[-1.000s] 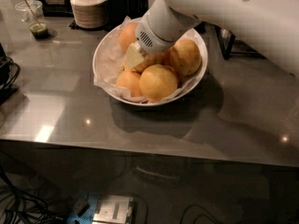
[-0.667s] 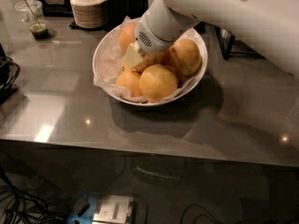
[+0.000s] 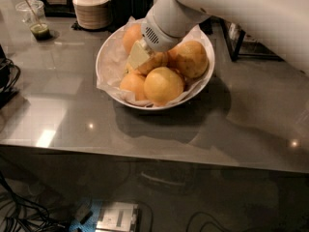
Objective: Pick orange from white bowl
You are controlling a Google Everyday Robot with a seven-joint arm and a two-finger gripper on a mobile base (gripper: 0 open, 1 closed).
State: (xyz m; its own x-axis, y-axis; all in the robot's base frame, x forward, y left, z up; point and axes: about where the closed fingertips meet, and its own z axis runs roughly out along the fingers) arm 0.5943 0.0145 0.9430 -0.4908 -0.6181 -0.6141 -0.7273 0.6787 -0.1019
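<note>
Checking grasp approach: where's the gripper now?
Camera view, upper centre: the gripper is down inside the white bowl, among the oranges, right of the beige bowl stack.

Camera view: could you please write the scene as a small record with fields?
gripper: down inside the white bowl, near its middle, against one orange
bowl position: on the grey table, lined with paper
oranges: at least five visible, heaped together
behind the bowl: stack of beige bowls; cup with green liquid
task state: no orange is out of the bowl
</note>
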